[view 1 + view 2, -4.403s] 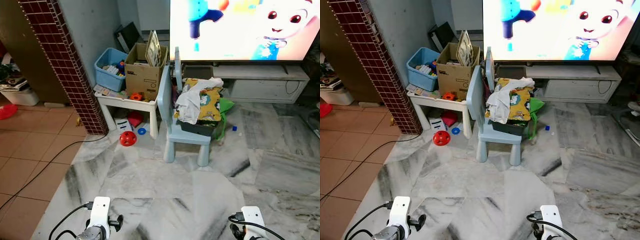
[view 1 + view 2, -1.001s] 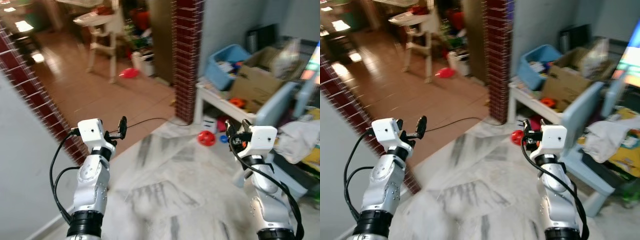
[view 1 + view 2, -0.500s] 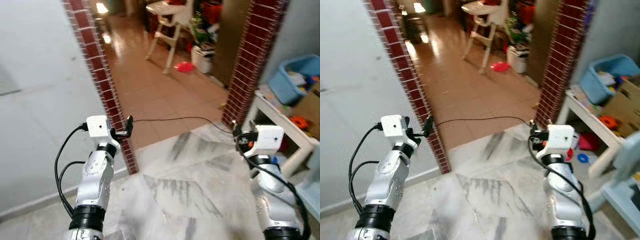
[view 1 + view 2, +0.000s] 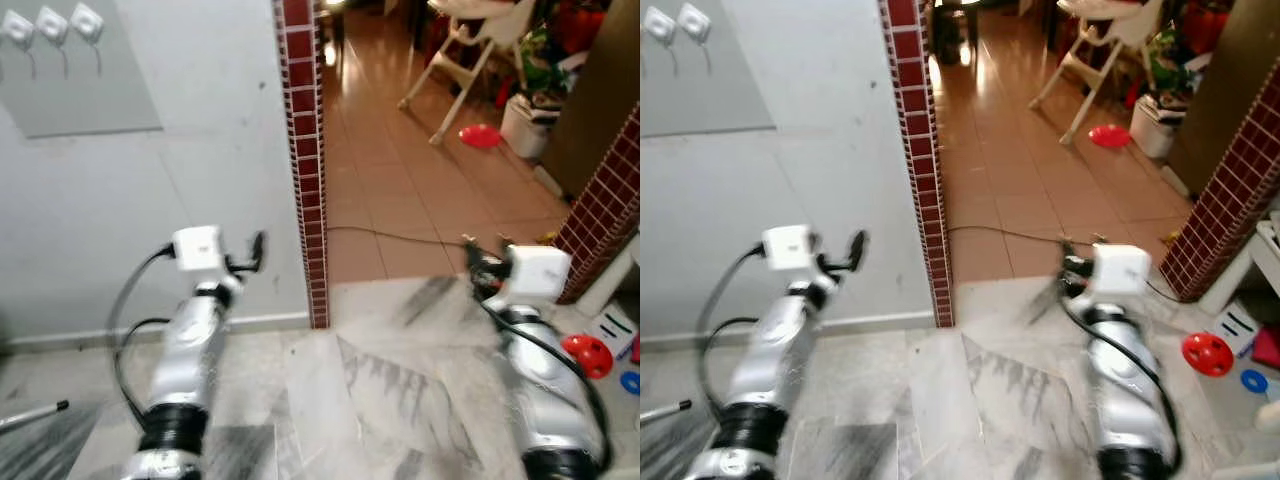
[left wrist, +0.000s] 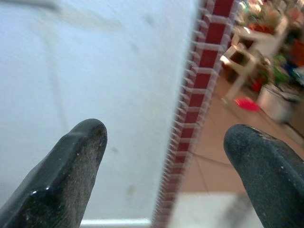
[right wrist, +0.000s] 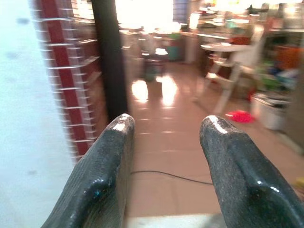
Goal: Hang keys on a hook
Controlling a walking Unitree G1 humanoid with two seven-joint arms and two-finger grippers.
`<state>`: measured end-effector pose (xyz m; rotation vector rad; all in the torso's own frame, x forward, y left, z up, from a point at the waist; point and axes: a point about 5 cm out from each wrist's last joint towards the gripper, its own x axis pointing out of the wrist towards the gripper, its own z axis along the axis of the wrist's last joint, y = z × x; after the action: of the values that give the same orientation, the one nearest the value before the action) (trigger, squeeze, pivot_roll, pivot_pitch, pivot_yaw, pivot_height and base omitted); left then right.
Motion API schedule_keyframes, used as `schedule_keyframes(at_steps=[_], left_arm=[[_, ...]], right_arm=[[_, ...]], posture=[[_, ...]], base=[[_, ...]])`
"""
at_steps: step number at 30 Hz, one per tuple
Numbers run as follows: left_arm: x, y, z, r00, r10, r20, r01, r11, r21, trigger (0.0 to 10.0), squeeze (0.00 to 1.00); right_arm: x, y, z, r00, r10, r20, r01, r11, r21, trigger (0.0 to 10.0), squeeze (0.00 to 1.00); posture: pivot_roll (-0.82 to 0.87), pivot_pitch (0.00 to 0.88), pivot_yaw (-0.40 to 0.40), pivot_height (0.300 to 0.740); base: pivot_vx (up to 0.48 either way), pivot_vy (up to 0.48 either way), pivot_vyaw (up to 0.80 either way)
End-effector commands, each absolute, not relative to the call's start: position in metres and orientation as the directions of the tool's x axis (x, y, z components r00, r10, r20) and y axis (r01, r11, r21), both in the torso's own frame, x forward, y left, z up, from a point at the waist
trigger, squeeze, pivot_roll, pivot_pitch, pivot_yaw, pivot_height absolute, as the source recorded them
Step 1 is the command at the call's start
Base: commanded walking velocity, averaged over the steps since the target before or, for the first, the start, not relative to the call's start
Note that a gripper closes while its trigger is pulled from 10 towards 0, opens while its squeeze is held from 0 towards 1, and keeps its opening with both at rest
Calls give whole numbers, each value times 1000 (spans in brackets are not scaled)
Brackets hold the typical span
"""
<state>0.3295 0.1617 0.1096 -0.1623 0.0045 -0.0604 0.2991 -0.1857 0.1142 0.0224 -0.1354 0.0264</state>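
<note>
White wall hooks (image 4: 52,24) sit at the frame's upper left, high for hanging reach; left hand (image 5: 164,156) and right hand (image 6: 164,142) are open, empty, with no keys visible.

Red-tiled wall edge (image 4: 303,160), white high chair (image 4: 470,45) on brown floor tiles, red ball (image 4: 581,355) on marble.

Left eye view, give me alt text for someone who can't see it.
Both silver robot arms are raised before a white wall with a red-tiled edge, the left tool open, the right tool near the marble floor's edge. Three small white wall hooks sit on a grey panel at upper left; a tiled room lies beyond.
</note>
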Motion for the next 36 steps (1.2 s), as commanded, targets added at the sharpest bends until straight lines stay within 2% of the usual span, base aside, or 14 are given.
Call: schedule_keyframes(at_steps=[1, 36], left_arm=[[330, 157, 111, 998, -66, 12, 67, 986, -154, 10000, 0], [328, 153, 109, 997, -70, 15, 72, 988, -139, 10000, 0]], right_arm=[[297, -191, 111, 992, 13, 122, -15, 1000, 17, 10000, 0], [300, -200, 113, 992, 38, 123, -36, 999, -19, 10000, 0]], posture=[[-54, 0, 41, 740], [-48, 0, 31, 740]], base=[[0, 0, 781], [0, 0, 781]])
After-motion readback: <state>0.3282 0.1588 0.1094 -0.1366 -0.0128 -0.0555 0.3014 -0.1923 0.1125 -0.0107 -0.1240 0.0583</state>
